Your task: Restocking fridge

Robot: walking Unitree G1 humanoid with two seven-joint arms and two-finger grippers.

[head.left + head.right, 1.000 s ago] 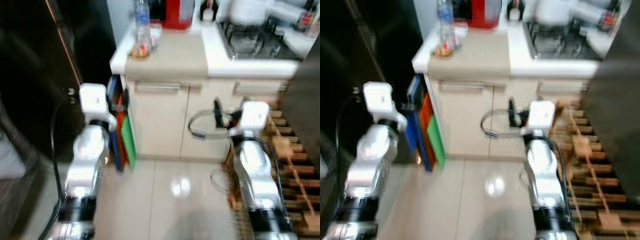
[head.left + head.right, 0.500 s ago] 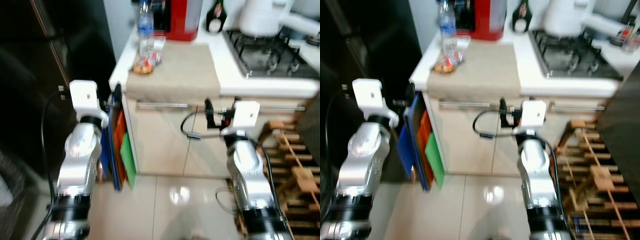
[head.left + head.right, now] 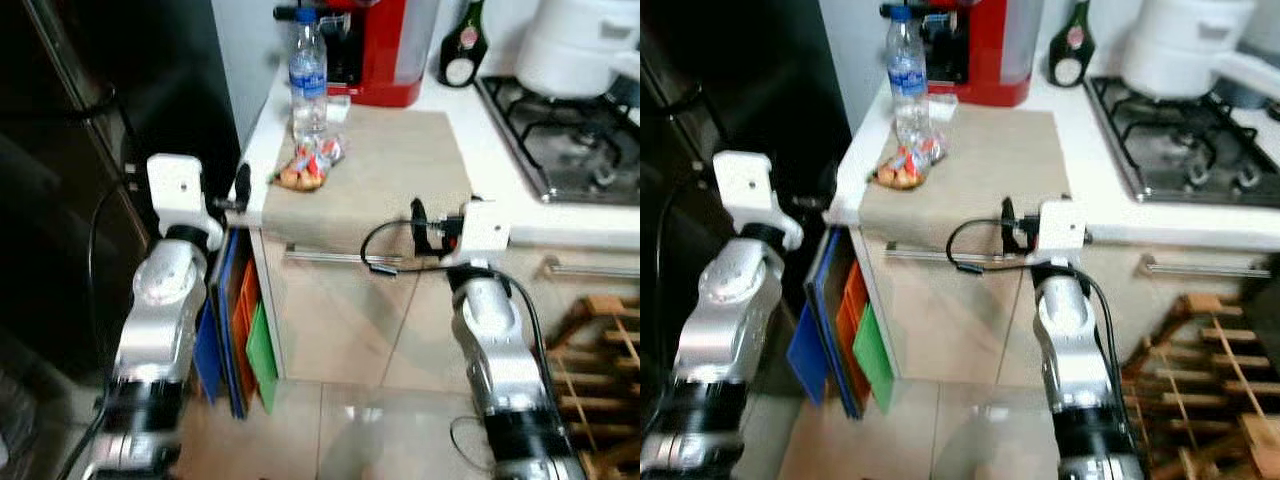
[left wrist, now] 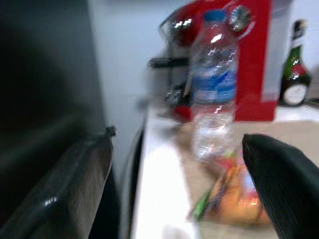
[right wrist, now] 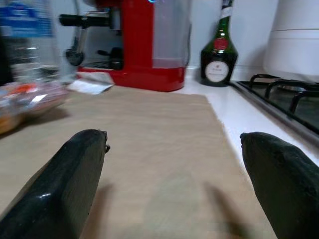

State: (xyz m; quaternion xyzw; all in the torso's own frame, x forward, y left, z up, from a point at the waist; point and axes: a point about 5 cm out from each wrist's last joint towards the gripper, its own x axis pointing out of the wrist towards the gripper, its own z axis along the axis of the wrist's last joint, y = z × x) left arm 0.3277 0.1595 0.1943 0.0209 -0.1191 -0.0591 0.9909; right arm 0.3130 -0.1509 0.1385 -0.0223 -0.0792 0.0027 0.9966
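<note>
Nothing restocked yet: clear plastic water bottle (image 3: pixel 308 72) and crinkly snack packet (image 3: pixel 310 163) sit upper centre on beige-topped table (image 3: pixel 400 170), left gripper (image 4: pixel 184 184) and right gripper (image 5: pixel 172 164) empty, jaws apart, at its edge.

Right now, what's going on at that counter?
Both grippers open, empty, at counter edge. Water bottle and snack bag ahead of left gripper. Right gripper over beige mat.

Bright even kitchen light, dark left side, wrist views softly blurred
</note>
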